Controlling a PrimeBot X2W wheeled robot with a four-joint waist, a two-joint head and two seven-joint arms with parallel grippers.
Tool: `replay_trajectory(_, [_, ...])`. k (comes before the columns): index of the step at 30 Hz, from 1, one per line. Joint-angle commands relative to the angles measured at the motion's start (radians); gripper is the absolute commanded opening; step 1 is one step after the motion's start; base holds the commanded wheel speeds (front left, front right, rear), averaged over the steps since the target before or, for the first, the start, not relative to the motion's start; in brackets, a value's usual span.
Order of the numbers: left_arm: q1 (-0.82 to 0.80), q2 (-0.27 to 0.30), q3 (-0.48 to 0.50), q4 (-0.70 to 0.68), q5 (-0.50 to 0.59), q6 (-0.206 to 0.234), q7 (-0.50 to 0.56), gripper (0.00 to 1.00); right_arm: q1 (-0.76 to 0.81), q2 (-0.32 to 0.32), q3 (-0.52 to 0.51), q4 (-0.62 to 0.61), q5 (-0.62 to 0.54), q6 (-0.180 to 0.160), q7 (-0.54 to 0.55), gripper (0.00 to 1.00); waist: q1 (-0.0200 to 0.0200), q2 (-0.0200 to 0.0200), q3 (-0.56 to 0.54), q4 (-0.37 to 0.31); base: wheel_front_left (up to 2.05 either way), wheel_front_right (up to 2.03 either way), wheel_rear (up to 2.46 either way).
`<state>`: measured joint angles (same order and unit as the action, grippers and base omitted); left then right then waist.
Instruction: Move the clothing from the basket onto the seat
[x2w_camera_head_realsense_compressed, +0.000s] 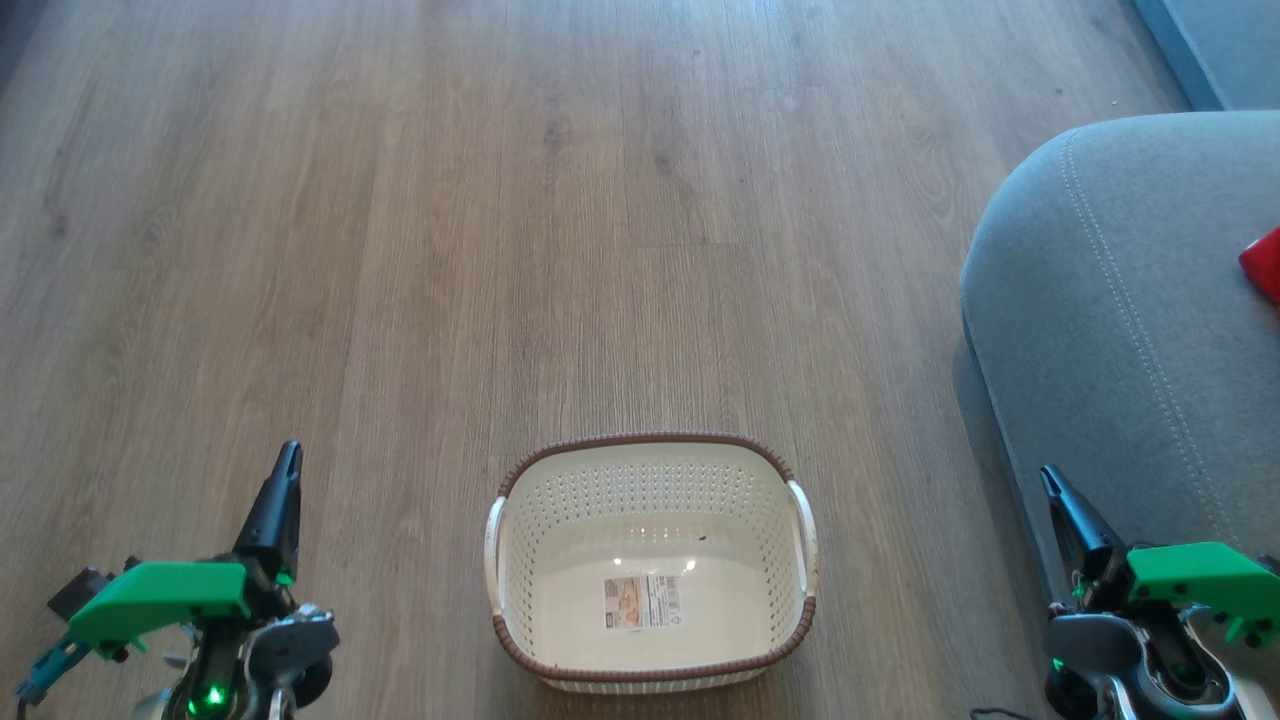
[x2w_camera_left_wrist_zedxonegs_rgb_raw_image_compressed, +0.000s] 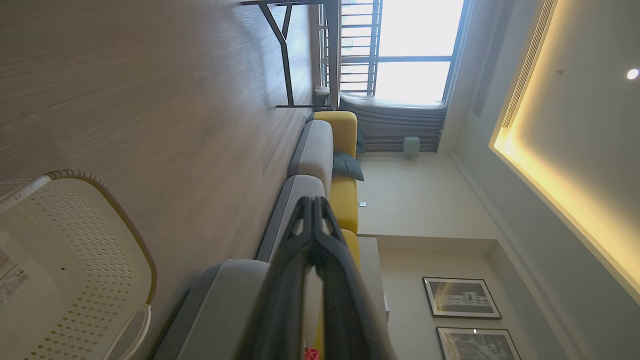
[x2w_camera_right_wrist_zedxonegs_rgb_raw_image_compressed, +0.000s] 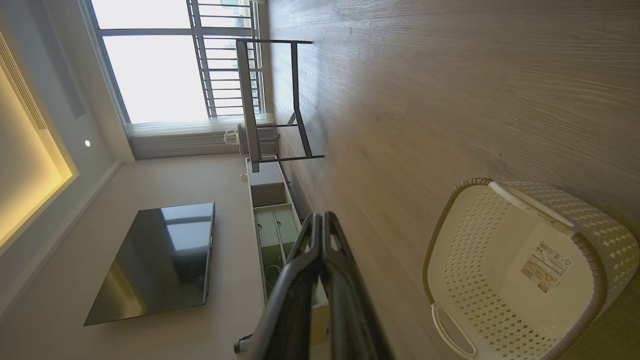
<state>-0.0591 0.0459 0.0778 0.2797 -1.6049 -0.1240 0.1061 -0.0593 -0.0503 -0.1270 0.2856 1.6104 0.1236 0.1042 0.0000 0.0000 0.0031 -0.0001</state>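
Observation:
The cream perforated basket (x2w_camera_head_realsense_compressed: 560, 560) stands on the wooden floor at the bottom centre of the head view, holding nothing but its label sticker (x2w_camera_head_realsense_compressed: 641, 601). It also appears as the basket (x2w_camera_left_wrist_zedxonegs_rgb_raw_image_compressed: 75, 270) in the left wrist view and the basket (x2w_camera_right_wrist_zedxonegs_rgb_raw_image_compressed: 520, 270) in the right wrist view. The grey seat (x2w_camera_head_realsense_compressed: 1110, 330) fills the right side, and a corner of red clothing (x2w_camera_head_realsense_compressed: 1264, 264) lies on it at the frame's right edge. My left gripper (x2w_camera_head_realsense_compressed: 288, 458) is shut and holds nothing, left of the basket. My right gripper (x2w_camera_head_realsense_compressed: 1050, 480) is shut and holds nothing, beside the seat's front edge.
Bare wood floor (x2w_camera_head_realsense_compressed: 500, 200) stretches ahead and to the left. A second grey-blue cushion (x2w_camera_head_realsense_compressed: 1215, 45) shows at the top right. The wrist views show a dark-legged table (x2w_camera_right_wrist_zedxonegs_rgb_raw_image_compressed: 270, 100), a wall screen (x2w_camera_right_wrist_zedxonegs_rgb_raw_image_compressed: 155, 260) and a grey and yellow sofa (x2w_camera_left_wrist_zedxonegs_rgb_raw_image_compressed: 325, 165).

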Motion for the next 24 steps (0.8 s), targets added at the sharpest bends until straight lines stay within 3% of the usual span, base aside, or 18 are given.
replay_trajectory(1, [-0.049,0.004,0.036,-0.034,-0.004,-0.007,0.007,0.0,-0.048,-0.003,0.016,-0.041,0.0,0.007,0.007,0.0,0.0,0.0,0.0,0.0,0.0,0.0,0.0])
replay_trajectory(24, [-0.049,0.004,0.036,-0.034,-0.004,-0.007,0.007,0.0,-0.048,-0.002,0.015,-0.041,0.0,0.007,0.008,0.0,0.0,0.0,0.0,0.0,0.0,0.0,0.0])
